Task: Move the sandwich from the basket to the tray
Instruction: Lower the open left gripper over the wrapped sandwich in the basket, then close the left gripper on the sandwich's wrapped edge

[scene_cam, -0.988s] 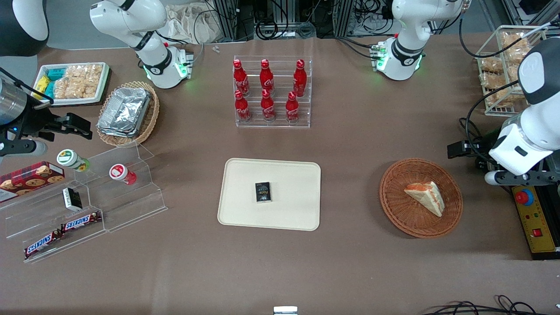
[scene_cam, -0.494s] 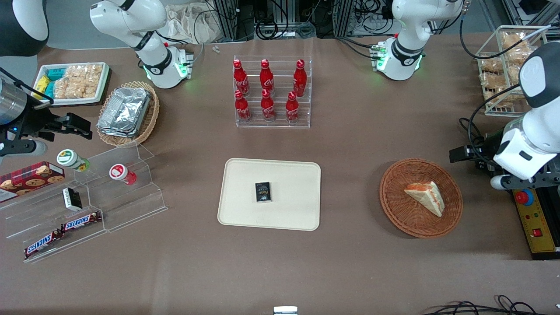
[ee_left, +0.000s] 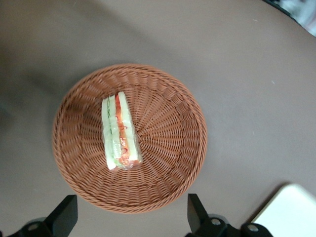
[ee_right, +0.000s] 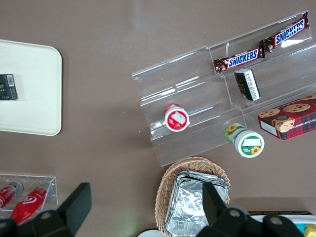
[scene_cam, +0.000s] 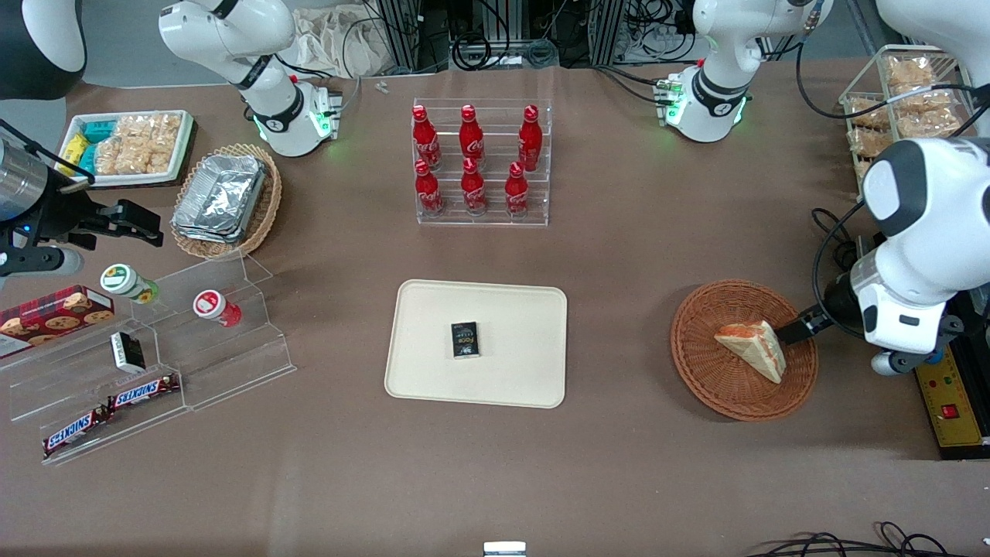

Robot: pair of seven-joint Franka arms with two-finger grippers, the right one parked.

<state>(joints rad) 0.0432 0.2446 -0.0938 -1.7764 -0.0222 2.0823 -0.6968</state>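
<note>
Hovering my tool (ee_left: 127,217) above the basket (ee_left: 168,173), fingers spread wide so they can straddle the sandwich (ee_left: 121,131).

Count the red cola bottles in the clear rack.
6: three in the row nearer the front camera, three in the row farther away. None appear hidden.

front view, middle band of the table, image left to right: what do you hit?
Red-lidded cup → tray, a small black packet on it → basket → sandwich → gripper, open over the basket's rim.
</note>
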